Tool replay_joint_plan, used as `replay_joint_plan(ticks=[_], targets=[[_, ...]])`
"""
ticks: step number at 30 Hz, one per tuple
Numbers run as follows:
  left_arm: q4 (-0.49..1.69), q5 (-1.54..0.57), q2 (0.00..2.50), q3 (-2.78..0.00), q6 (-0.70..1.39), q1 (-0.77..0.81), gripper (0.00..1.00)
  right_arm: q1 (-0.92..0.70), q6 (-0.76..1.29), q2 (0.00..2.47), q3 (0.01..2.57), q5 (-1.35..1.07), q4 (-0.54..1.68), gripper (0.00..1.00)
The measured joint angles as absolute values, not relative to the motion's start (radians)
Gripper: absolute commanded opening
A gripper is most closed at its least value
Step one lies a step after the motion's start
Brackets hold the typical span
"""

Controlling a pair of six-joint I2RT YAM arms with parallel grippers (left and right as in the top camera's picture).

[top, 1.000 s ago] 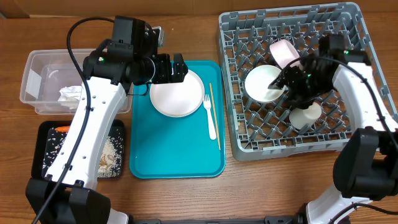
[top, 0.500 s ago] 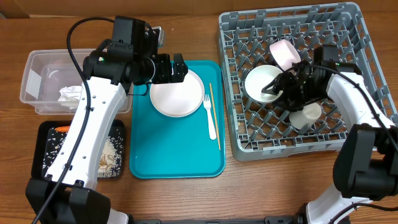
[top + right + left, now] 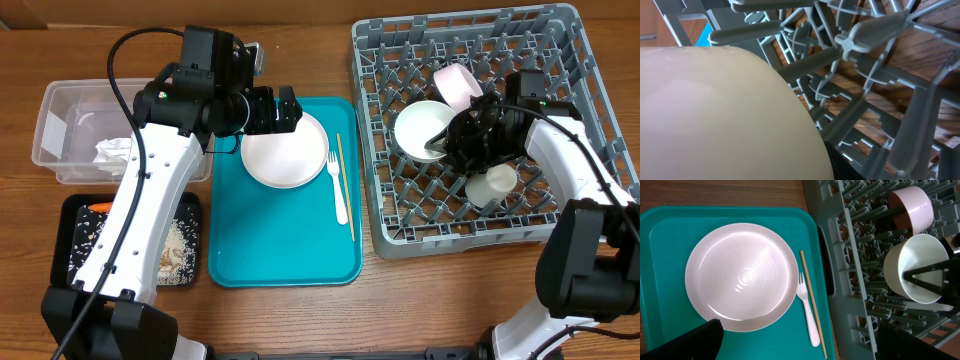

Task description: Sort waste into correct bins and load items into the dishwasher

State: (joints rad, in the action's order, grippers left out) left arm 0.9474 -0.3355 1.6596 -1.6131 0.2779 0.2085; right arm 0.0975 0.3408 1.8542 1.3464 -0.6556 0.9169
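Dishwasher loading, partly done. The large square grey plastic dish rack (image 3: 470, 245) carries a round white bowl (image 3: 418, 130) at the tips of the right pincer (image 3: 450, 140). A pale pink bowl (image 3: 455, 83) sits just beyond those tips and a small white cup (image 3: 492, 185) just beside them. The pincer's fingers straddle the white bowl's rim, but whether they clamp it cannot be told.

The bowl is smooth, glossy and cream-white (it fills the right wrist view), mouth upward among the pegs.

Left to load: a round white plate (image 3: 285, 150), directly below the left pincer (image 3: 280, 112), which is spread wide and empty. Just beside the plate on the flat teal tray (image 3: 280, 250) lie a white plastic fork (image 3: 334, 165) and a thin wooden stick (image 3: 350, 225).

The waste appears sorted, well to the left of the left pincer: a crumpled white napkin (image 3: 113, 152) in the clear plastic tub (image 3: 60, 110), and a small orange carrot (image 3: 98, 207) and rice-like scraps (image 3: 180, 245) in the shallow black tray (image 3: 70, 215).
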Motion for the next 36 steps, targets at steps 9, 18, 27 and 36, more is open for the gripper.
replay_joint_plan(ticks=[9,18,27,36], targets=[[0.947,-0.336,1.66,-1.613,0.278,0.208,1.0,0.098,0.341,1.78,1.346,-0.589,0.944,0.28],[0.947,-0.336,1.66,-1.613,0.278,0.208,1.0,0.094,0.307,1.604,1.411,-0.418,0.984,0.28],[0.947,-0.336,1.66,-1.613,0.278,0.208,1.0,-0.06,0.29,1.557,1.446,0.003,0.942,0.27],[0.947,-0.336,1.66,-1.613,0.278,0.208,1.0,-0.356,0.282,1.557,1.446,0.601,0.784,0.24]])
